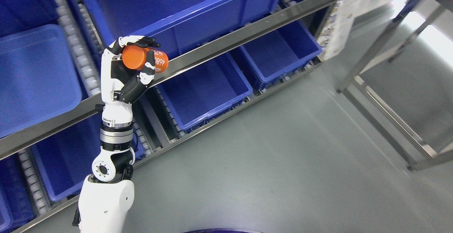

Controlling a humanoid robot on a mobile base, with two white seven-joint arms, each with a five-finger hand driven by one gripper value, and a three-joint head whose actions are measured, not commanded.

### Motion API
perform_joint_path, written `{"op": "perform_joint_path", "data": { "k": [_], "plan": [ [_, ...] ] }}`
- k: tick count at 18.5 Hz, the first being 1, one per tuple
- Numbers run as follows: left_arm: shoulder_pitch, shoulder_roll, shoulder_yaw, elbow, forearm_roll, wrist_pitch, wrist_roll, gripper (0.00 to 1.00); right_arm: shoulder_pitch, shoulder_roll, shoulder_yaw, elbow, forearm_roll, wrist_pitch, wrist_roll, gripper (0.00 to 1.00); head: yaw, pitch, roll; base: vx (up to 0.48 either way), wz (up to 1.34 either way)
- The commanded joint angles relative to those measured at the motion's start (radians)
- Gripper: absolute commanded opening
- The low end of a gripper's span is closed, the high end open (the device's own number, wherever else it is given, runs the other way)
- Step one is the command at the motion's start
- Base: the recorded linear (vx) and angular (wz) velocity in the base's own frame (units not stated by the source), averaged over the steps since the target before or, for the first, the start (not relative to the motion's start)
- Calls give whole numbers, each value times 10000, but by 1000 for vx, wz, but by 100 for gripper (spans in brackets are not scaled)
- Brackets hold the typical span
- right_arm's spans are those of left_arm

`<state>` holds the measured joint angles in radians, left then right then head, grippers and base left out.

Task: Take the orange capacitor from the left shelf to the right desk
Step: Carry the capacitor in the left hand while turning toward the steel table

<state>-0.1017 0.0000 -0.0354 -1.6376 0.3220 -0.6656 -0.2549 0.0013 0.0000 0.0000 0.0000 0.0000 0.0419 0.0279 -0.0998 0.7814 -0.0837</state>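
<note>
**Capacitor held in front of the shelf**

The left robot hand (132, 61) is raised on its arm from the lower left, its fingers (148, 68) and thumb clamped around the orange capacitor (141, 59). The capacitor lies tilted in the grasp, its flat end facing the camera and white print showing on its side. It is held clear of the bins, in front of the shelf rail (226, 42), a steel bar running diagonally across the view. Behind the rail stands a large blue bin (198, 10); below it more blue bins (203, 91) sit on roller tracks. Grey floor (283, 155) fills the right, where a steel frame (385, 102) stands.
</note>
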Motion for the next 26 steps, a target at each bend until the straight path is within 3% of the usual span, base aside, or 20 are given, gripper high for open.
{"op": "perform_joint_path", "data": {
  "k": [1,15,26],
  "plan": [
    [142,174,-290,-38,17,-48,-13,2,325,-175,-108,-231,0,-20,27,100,0,0,0,8,-807],
    [234,174,-888,8,17,44,2,2,325,-175,-108,-231,0,-20,27,100,0,3,0,60,-691],
    [66,174,-1440,146,17,351,2,2,325,-175,-123,-231,0,-20,43,100,0,3,0,230,-373]
  ]
}}
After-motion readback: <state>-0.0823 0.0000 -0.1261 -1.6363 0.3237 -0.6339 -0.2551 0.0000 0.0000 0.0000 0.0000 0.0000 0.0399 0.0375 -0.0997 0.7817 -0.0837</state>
